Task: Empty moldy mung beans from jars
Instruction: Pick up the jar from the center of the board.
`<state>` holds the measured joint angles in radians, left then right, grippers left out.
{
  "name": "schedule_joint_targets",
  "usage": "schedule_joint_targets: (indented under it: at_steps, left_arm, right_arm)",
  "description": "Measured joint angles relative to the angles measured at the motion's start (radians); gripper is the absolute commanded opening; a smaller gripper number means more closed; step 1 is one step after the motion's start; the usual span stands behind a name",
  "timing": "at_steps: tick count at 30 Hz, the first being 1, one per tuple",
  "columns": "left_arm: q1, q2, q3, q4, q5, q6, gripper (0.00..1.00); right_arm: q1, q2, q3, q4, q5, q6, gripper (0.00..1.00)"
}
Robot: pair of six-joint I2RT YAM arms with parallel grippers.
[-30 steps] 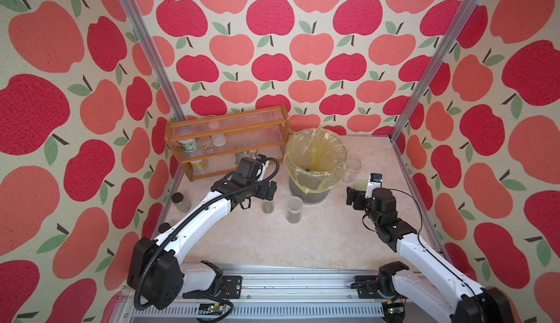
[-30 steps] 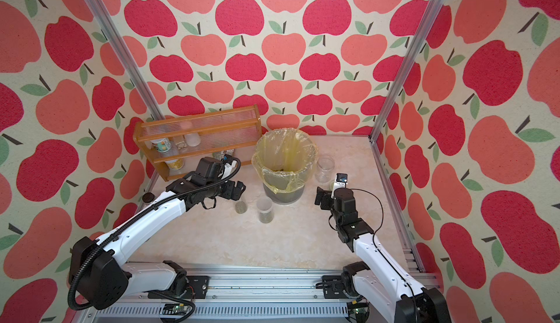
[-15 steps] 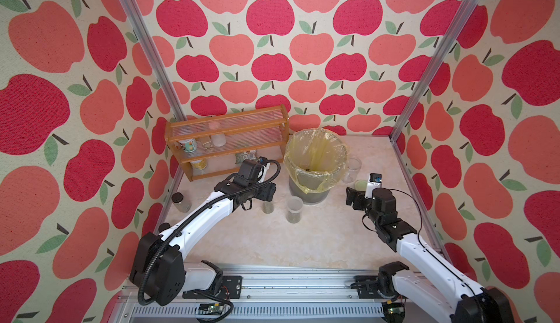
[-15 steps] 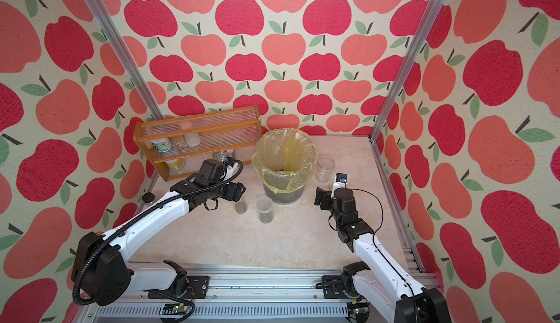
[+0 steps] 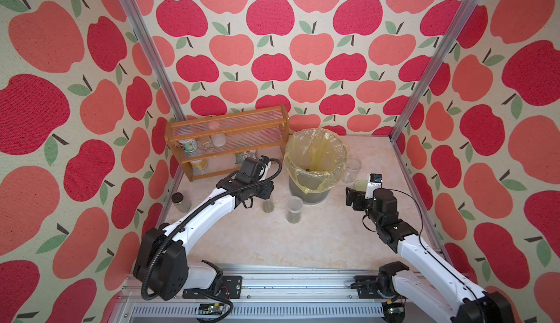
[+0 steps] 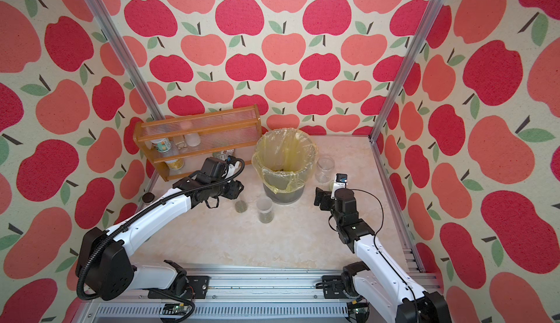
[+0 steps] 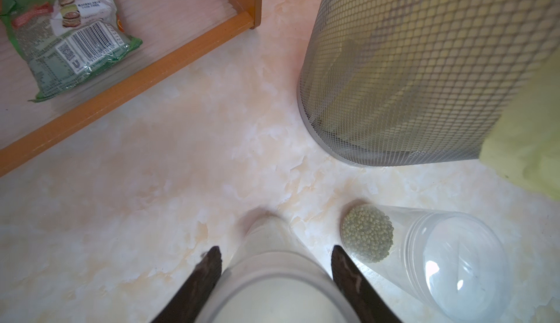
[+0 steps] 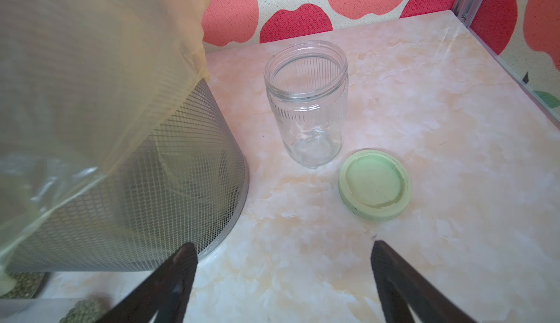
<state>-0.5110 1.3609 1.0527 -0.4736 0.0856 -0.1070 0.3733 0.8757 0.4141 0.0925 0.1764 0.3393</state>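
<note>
**Desk:** What sits at the far left?

**Me:** At nine o'clock on the pale marbled tabletop (image 5: 272, 245) I see a small clear jar with a dark lid (image 5: 181, 202), standing alone. At ten o'clock is the orange wooden rack with ribbed clear shelves (image 5: 230, 130). A green printed packet (image 7: 66, 36) lies on its lower shelf.

**Desk:** And your left claw?

**Me:** My left claw (image 7: 274, 250) is pinching the tall narrow clear jar (image 7: 272, 276) near its top, with one dark finger (image 7: 206, 270) on each side. The jar is upright, and its base looks to rest on the tabletop at seven o'clock from the bin. My wrist view hides its contents, but a top view shows a dark olive layer at its foot.

**Desk:** What is next to it?

**Me:** Just beside it at three o'clock stands the shorter clear cylinder jar with a frosted lid (image 5: 294, 209), which nothing grips. A heap of dark olive-green mung beans (image 7: 366, 236) lies on its bottom. The silver mesh bin lined with a yellow plastic bag (image 5: 315, 161) is at twelve o'clock from that jar, near but apart.

**Desk:** And the right side?

**Me:** At three o'clock from the bin the wide ribbed clear jar (image 8: 306, 103) stands open and empty. Its pale green round lid (image 8: 375, 185) lies flat on the tabletop at five o'clock, just beside it. My right claw (image 8: 281, 276) is spread wide, holds nothing, and hovers at seven o'clock from that lid, pointing towards the jar.
</note>
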Motion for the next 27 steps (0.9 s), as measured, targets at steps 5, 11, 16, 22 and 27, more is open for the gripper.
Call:
schedule_joint_targets:
  at_steps: [5,11,16,22,27]
  left_arm:
    - [0.000,-0.069,0.070,-0.096,0.000,-0.002,0.55]
    - [0.000,-0.229,0.212,-0.196,0.000,-0.009,0.55]
    - [0.000,-0.328,0.317,-0.205,-0.003,-0.017,0.56]
    - [0.000,-0.282,0.454,-0.203,0.024,-0.034,0.56]
    - [0.000,-0.137,0.603,-0.204,0.087,-0.043,0.55]
  right_arm:
    - [0.000,-0.048,0.024,-0.010,-0.088,0.000,0.93]
    - [0.001,-0.151,0.073,-0.014,-0.213,0.005,0.93]
    - [0.029,-0.241,0.101,0.007,-0.268,0.029,0.93]
    - [0.057,-0.213,0.162,0.068,-0.350,0.010,0.93]
    - [0.118,-0.137,0.243,0.157,-0.398,-0.071,0.95]
